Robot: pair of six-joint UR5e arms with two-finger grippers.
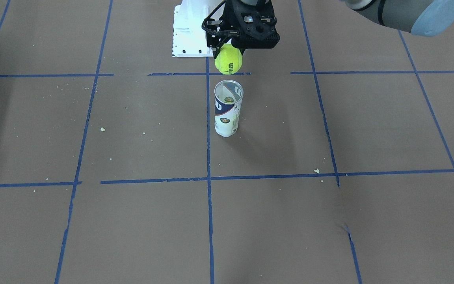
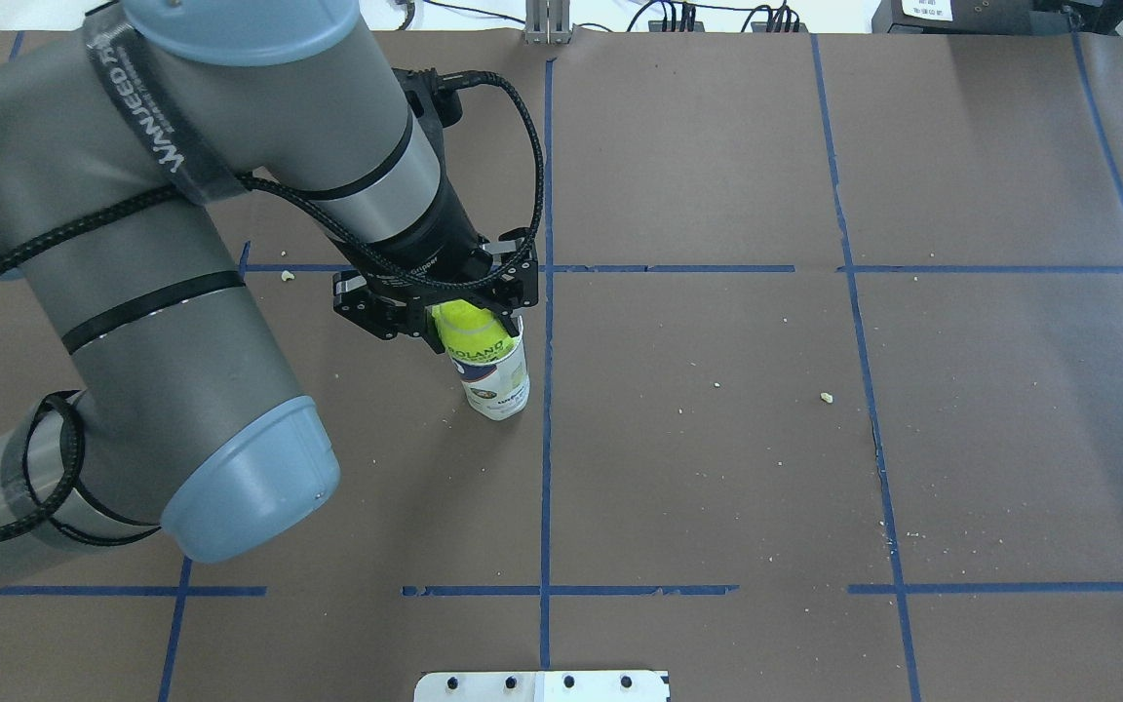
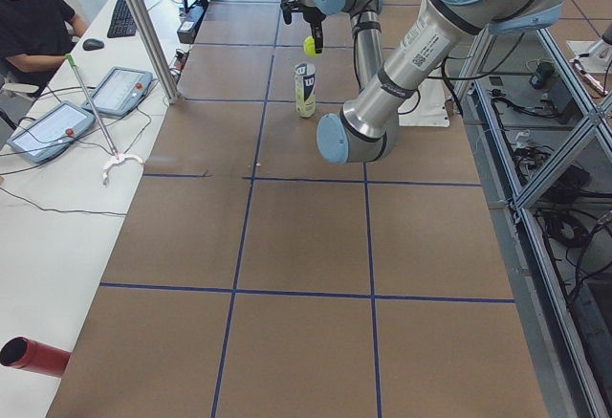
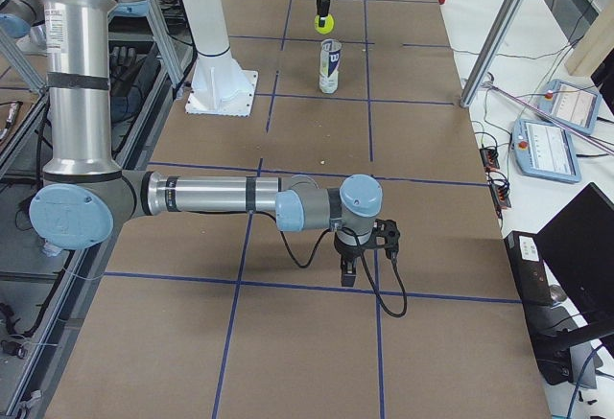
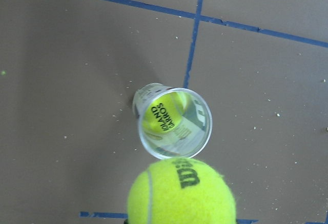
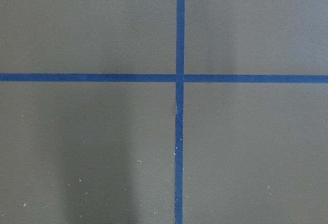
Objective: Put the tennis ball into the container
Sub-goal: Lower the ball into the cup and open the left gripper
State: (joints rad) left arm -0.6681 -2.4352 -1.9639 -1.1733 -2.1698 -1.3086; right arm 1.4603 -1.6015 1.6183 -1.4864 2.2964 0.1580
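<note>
My left gripper (image 1: 229, 48) is shut on the tennis ball (image 1: 228, 59), a fuzzy yellow-green ball with a dark logo, and holds it in the air. The container (image 1: 228, 108), a clear can with a white and navy label, stands upright on the brown table just below. In the left wrist view the tennis ball (image 5: 182, 193) sits beside the container's open mouth (image 5: 174, 123), not centred over it. A yellow-green tint shows inside the can; I cannot tell whether it is a reflection. My right gripper (image 4: 350, 275) hangs low over the table far from the can, and I cannot tell if it is open.
The white robot pedestal (image 1: 189, 35) stands right behind the can on the robot's side. Blue tape lines (image 2: 547, 439) grid the brown table. An operator (image 3: 33, 16) and tablets (image 3: 122, 88) sit along the far side. A red cylinder (image 3: 33, 356) lies at one corner.
</note>
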